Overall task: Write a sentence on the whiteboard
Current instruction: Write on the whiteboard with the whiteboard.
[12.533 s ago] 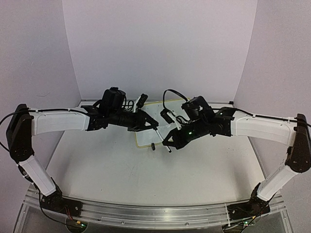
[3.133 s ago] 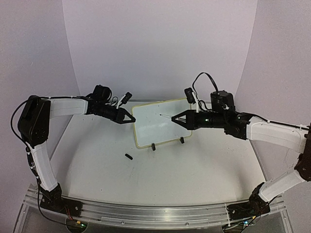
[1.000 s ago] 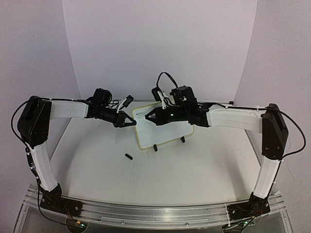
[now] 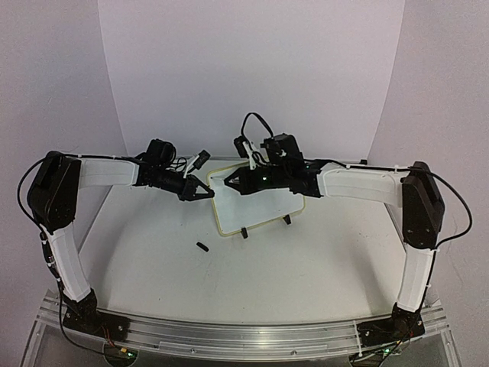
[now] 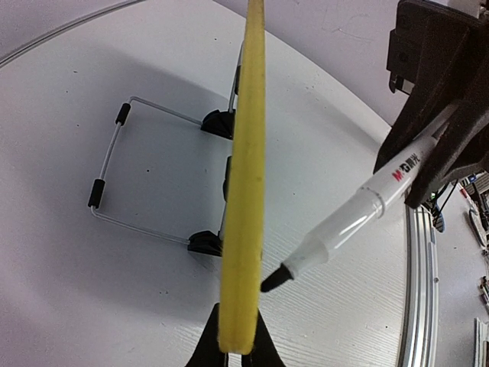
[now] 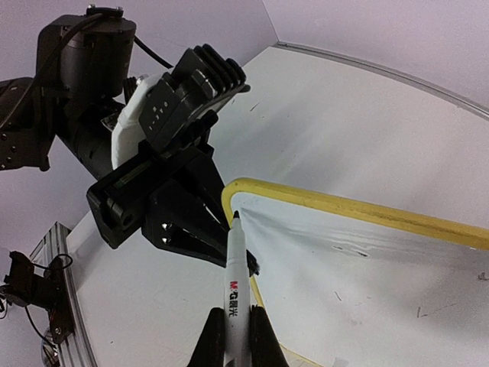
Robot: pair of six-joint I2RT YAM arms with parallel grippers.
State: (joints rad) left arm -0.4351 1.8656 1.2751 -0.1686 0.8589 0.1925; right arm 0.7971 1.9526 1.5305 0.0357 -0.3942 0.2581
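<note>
- Up close, the left gripper (image 5: 235, 342) has its two black fingertips pinched narrowly on the whiteboard (image 4: 263, 205), clamping the pale yellow rim (image 5: 244, 153) at the board's left edge.
- The right gripper (image 6: 231, 336) is closed around the barrel of a white marker (image 6: 235, 275), which points away from the fingers with its black tip uncapped.
- That tip sits at the board's upper left corner, just inside the rim and just beside the left gripper's fingers; whether it touches the surface cannot be told.
- The white writing face (image 6: 367, 275) shows only a few faint dark specks.
- From the left wrist view the board is seen edge-on, upright, on two black clip feet (image 5: 205, 242), with the wire stand (image 5: 114, 164) lying on the far side of it.
- The board stands at the far middle of the white table (image 4: 306, 267), with both arms reaching in from left and right to meet at its left edge.
- A small black object (image 4: 202, 246) lies on the table, nearer than the board and to its left.
</note>
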